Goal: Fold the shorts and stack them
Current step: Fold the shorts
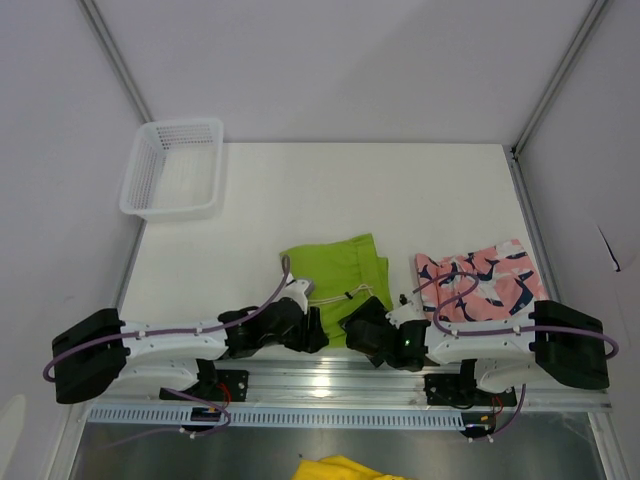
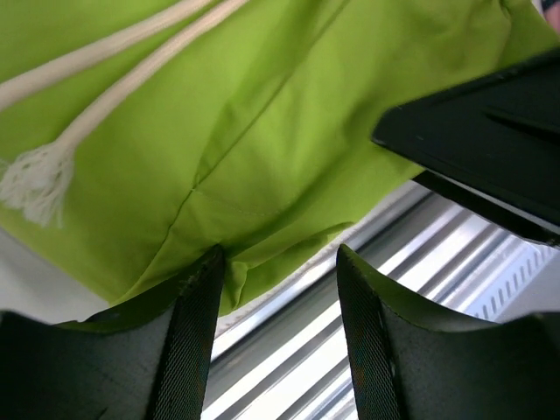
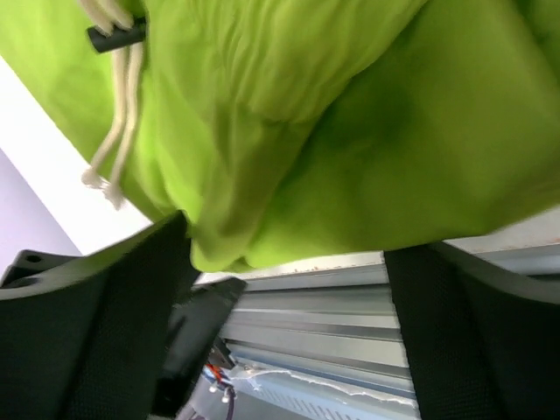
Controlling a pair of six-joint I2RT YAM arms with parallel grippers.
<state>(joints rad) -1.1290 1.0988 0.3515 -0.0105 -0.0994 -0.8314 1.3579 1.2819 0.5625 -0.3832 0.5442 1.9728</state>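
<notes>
Looking down from the overhead camera, you have the white mesh basket (image 1: 172, 168) at 10 o'clock on the table (image 1: 300, 200), sitting at its left edge and well apart from everything else.

Your left gripper (image 1: 312, 335) reaches to the table's 6 o'clock edge, at the near hem of the lime green shorts (image 1: 335, 275). On its wrist camera the fingers (image 2: 188, 332) stand apart with the metal rail (image 2: 289, 350) showing between them. The hem touches the tip of the finger at 9 o'clock, but nothing is pinched. A cream drawstring (image 2: 96, 105) with a frayed end lies across the fabric at 10 o'clock.

The green shorts lie flat in the middle of the near half of the table, waistband toward you.

Your right gripper (image 1: 358, 325) sits just beside the left one at the same near hem. Its fingers (image 3: 105, 324) are spread wide, and a rumpled fold of green cloth hangs into the gap at 12 o'clock without being clamped. A black toggle (image 3: 115, 35) sits on the drawstring at 11 o'clock.

The pink printed shorts (image 1: 480, 280) lie flat at 4 o'clock, near the green pair but not touching it, partly under the right arm's cable.
</notes>
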